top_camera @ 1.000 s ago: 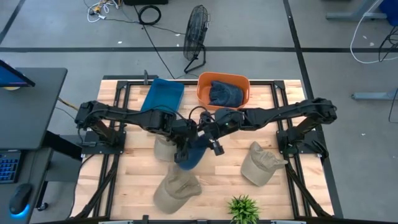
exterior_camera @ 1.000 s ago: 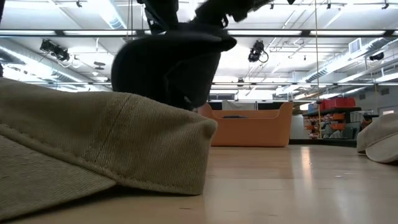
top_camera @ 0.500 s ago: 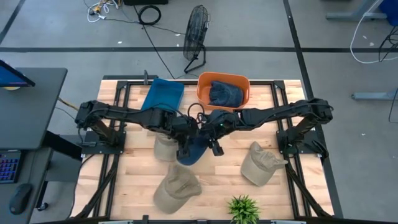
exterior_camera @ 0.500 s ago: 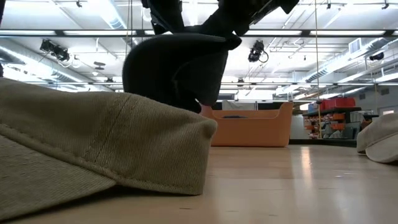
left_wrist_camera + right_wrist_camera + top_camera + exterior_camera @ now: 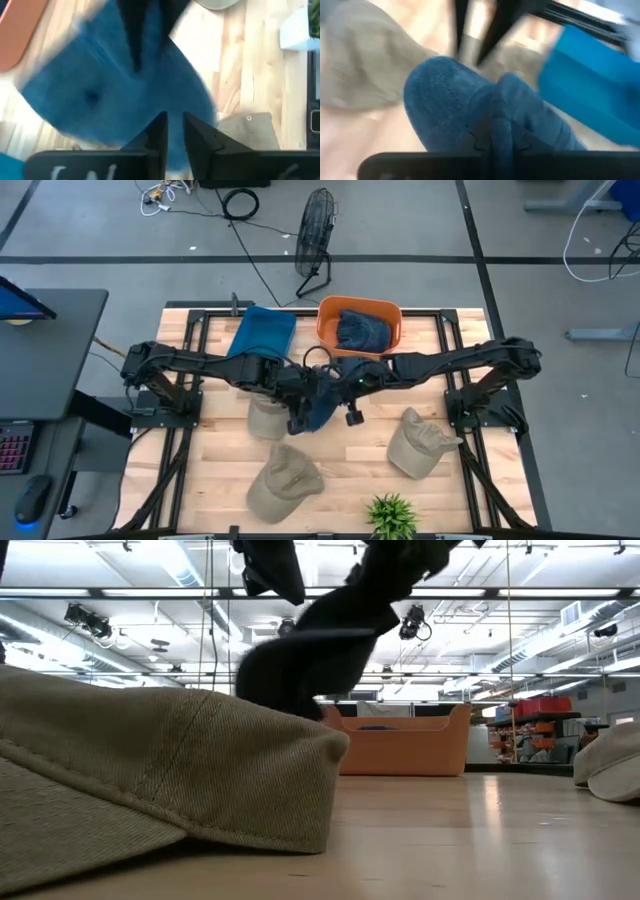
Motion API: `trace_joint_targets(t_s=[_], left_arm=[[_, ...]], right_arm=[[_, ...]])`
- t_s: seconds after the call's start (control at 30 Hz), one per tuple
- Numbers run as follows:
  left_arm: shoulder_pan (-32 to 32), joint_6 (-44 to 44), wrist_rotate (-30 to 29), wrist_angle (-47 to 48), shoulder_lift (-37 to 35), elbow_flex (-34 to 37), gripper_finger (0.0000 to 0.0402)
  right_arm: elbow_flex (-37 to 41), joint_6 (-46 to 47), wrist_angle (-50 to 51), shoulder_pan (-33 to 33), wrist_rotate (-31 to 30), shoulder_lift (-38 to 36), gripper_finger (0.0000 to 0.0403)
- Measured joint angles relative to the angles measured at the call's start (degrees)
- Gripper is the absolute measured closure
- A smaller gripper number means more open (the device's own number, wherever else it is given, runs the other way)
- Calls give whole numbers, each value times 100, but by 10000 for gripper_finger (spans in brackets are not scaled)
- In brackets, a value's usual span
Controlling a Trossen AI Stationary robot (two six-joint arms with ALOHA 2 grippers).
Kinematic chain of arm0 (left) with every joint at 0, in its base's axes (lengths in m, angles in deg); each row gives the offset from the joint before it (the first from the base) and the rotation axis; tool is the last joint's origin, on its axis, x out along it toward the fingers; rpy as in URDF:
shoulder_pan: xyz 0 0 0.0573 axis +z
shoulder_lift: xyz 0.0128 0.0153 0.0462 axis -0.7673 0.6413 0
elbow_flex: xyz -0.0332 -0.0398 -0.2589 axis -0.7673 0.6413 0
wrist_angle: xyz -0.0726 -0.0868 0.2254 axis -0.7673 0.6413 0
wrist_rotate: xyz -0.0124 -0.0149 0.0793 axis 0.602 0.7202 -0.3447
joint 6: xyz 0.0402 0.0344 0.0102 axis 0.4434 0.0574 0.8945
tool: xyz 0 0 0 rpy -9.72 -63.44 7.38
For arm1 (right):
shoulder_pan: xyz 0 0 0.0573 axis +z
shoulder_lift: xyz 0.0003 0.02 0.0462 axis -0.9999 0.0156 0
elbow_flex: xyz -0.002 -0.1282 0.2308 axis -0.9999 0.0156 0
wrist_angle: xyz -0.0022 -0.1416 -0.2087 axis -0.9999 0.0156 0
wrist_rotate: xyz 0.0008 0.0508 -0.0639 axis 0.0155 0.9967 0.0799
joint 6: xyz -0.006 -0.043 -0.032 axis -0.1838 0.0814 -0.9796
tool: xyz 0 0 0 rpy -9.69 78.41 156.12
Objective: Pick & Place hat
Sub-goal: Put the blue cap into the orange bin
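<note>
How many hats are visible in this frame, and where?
5: a blue hat held between both grippers at mid-table, another blue hat in the orange bin, and three tan hats on the table.

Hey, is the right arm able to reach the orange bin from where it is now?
Probably yes. The right gripper holds the blue hat just in front of the orange bin, and nothing stands between them; the left gripper sits on the far side.

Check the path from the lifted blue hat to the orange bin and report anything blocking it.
Nothing visible blocks it. The blue hat hangs above the table between both grippers, and the orange bin lies just beyond, open-topped, with one blue hat already inside.
</note>
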Motion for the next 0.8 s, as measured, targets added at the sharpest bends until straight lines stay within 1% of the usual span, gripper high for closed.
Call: trace_joint_targets(t_s=[0.03,0.1,0.23,0.33,0.4,0.47,0.53,0.63,0.67,0.73,0.8], left_arm=[[0,-73,-64,6,0,0,323],[0,-109,-206,27,0,0,301],[0,-299,-805,48,-60,0,254],[0,-363,-1153,115,-185,-4,225],[0,-365,-1300,105,-261,-4,212],[0,-363,-1391,88,-291,-4,204],[0,-361,-1414,68,-314,-4,201],[0,-363,-1421,41,-323,-4,201],[0,-363,-1421,36,-323,-4,202],[0,-364,-1421,6,-323,-4,204],[0,-365,-1421,-51,-323,-4,204]], right_arm=[[0,-22,138,0,-196,-95,392],[0,-58,432,-15,-345,-286,395],[0,-85,1278,-21,-584,-710,394],[2,-247,1988,-15,-1100,-1069,394],[2,-255,2231,-41,-1668,-1301,395],[2,-52,2234,-113,-2252,-1499,395],[2,349,2128,-213,-2886,-1643,396],[2,972,2004,-404,-3927,-1709,396],[2,1100,1973,-495,-4162,-1707,396],[2,1280,1856,-734,-4297,-1631,396],[2,1435,1741,-964,-4182,-1468,396]])
